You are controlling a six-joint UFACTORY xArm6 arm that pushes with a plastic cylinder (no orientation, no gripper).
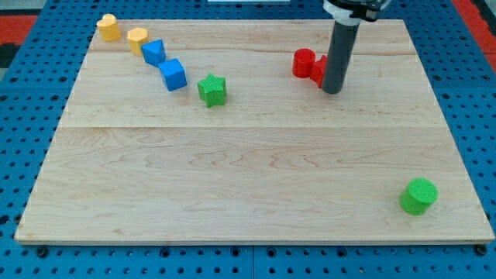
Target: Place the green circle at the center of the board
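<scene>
Down at the lower right of the frame sits the green circle (419,195), a short ribbed cylinder standing upright on its flat end, round face up, so no long axis shows across the board; it rests near the wooden board (232,186)'s lower right corner, well apart from everything else. The board is pale planked wood with visible grain, lying on a blue pegboard table (23,93) dotted with holes. No writing or labels can be read anywhere. Moving up, left of centre, a green star (211,90) stands alone. Beyond it, a blue cube (173,74) and a blue triangle run diagonally toward the upper left, followed by two yellow blocks (138,38) and (108,27), rounded in shape. At upper right, my tip (332,91), a plain dark rod holding nothing, is down on the board, just beside and seemingly touching a red block (306,63), far from the green circle.
</scene>
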